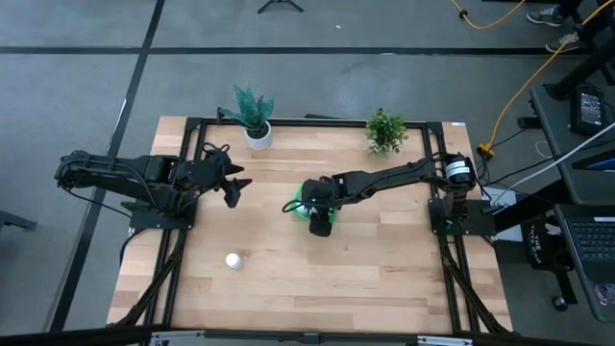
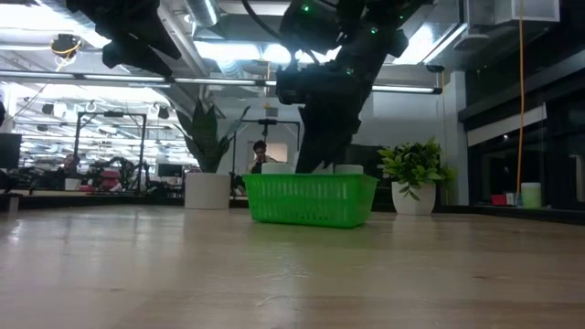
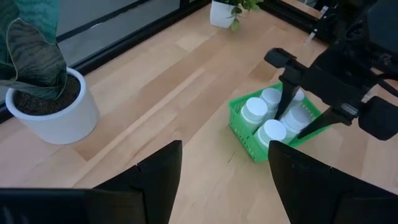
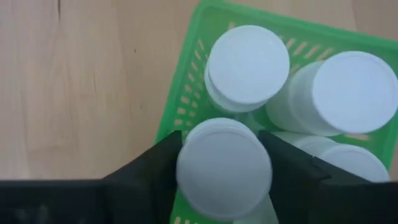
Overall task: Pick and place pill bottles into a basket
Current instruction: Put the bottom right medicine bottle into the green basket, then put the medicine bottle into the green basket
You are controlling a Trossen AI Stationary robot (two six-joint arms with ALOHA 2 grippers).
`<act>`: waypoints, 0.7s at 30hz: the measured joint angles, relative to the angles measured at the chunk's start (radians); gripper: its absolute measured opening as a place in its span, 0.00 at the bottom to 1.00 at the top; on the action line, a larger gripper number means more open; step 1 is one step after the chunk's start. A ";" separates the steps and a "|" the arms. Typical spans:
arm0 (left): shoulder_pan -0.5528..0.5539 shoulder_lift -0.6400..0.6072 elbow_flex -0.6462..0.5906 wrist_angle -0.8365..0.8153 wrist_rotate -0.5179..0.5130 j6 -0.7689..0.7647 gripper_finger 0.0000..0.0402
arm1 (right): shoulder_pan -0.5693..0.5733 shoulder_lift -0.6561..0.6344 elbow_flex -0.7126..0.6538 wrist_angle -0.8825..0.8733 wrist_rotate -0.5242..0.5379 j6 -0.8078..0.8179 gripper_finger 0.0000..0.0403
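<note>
right gripper (image 4: 224, 168) over the basket (image 3: 241, 132), fingers grasping one pill bottle (image 4: 225, 167) — four more inside; a sixth (image 1: 233, 260) stands on the counter (image 1: 365, 279). left gripper (image 1: 233, 188) waits, fingers released.

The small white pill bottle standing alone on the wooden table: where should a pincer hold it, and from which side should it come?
The lone small white pill bottle stands upright with its cap up and bare wood all around. Probably best to come straight down from above and close on its round body just under the cap. The open left pincer hovers nearer; the right pincer is over the bright green plastic basket with another bottle between its fingers.
</note>
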State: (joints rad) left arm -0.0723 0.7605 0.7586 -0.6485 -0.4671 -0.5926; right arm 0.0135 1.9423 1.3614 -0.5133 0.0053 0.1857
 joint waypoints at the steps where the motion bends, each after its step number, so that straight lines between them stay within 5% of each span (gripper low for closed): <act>1: 0.000 0.000 0.000 0.000 0.000 0.000 0.58 | 0.000 0.000 0.000 0.000 0.000 0.009 0.56; 7: 0.000 0.000 0.000 0.000 0.000 0.000 0.58 | -0.003 0.000 0.000 0.000 0.001 0.016 0.66; 14: 0.000 0.000 0.000 0.000 0.001 0.000 0.58 | -0.003 0.001 0.028 0.000 0.001 0.015 0.64; 21: 0.000 0.000 0.000 -0.001 0.016 0.003 0.58 | 0.022 0.000 0.218 -0.093 0.032 -0.035 0.61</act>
State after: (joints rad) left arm -0.0723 0.7609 0.7586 -0.6491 -0.4509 -0.5896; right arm 0.0354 1.9427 1.5798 -0.6062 0.0371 0.1507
